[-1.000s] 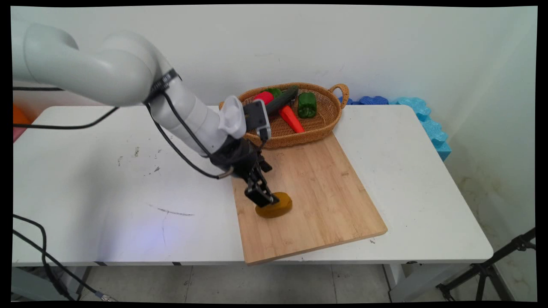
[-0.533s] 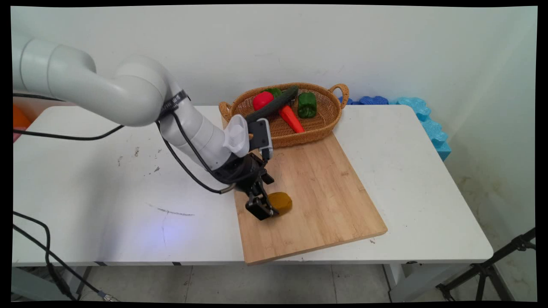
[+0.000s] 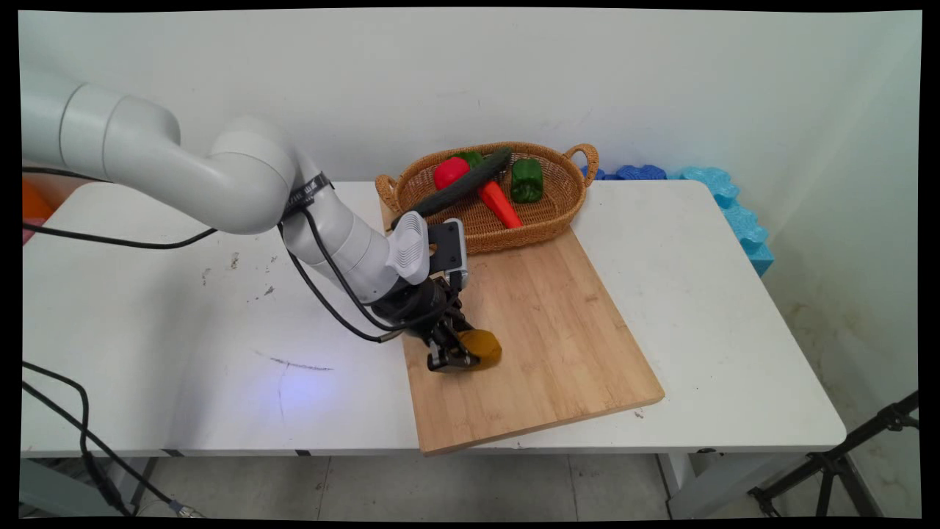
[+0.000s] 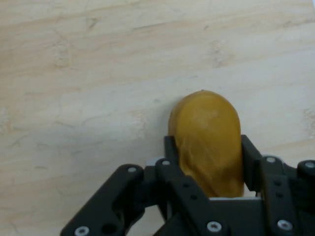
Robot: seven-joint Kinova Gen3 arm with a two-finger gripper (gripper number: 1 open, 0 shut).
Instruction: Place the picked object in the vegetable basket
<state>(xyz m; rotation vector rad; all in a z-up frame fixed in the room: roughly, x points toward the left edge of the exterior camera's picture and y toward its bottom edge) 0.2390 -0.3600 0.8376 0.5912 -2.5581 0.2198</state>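
1. On a white counter [image 3: 661,242] against a pale wall, a wooden cutting board [image 3: 558,330] lies just in front of a wicker basket [image 3: 558,213].
2. Blue foam pieces [image 3: 727,202] sit at the counter's far right corner.
3. A red pepper [image 3: 449,172], cucumber [image 3: 470,184], carrot [image 3: 499,203] and green pepper [image 3: 526,180] fill the basket.
4. From the left, the white arm [image 3: 242,184] slopes down to the board's left part, cables hanging.
5. Its tool [image 3: 457,354] [image 4: 206,162] pinches a brown potato [image 3: 485,347] [image 4: 209,137] resting on the board, a finger [image 4: 251,162] pressed to each side.
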